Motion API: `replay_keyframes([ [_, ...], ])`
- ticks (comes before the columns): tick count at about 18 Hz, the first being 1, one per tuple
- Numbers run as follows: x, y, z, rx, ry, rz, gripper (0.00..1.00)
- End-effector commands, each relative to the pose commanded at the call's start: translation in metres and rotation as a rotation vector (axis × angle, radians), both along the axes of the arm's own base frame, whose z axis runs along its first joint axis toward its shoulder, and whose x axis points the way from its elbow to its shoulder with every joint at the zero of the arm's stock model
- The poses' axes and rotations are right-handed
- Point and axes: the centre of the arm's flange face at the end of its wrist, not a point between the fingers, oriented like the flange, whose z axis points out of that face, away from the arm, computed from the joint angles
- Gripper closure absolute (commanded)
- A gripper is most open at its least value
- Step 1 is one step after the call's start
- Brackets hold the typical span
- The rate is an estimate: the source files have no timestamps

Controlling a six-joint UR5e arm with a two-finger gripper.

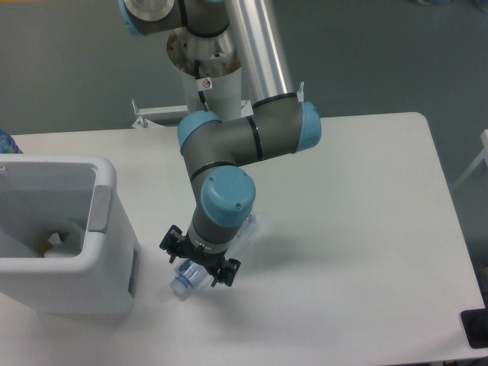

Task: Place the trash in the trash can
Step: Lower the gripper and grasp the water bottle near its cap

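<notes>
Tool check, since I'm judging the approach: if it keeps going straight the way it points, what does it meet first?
Most likely the bottle: the tool points down with open fingers either side of it. Depth is unclear from this one view; below it is only the table.

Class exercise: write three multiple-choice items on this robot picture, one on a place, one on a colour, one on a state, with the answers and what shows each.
1. Where is the bottle?
A. On the table beside the trash can
B. Inside the can
C. On the floor

2. What colour are the arm's joint caps?
A. Red
B. Light blue
C. Green

3. How is the gripper?
A. Far from the bottle
B. Over the can
C. Open, straddling the bottle

Answers: A, it lies on the white table by the can's wall; B, the caps show light blue; C, a finger shows on each side.
</notes>
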Motion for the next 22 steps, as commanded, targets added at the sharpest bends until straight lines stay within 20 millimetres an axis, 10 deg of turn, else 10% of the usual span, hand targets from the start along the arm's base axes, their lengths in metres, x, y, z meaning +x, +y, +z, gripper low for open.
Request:
replay_keyframes([
  [22,0.013,0.007,-0.025,-0.068,0.030,-0.031,0.00],
])
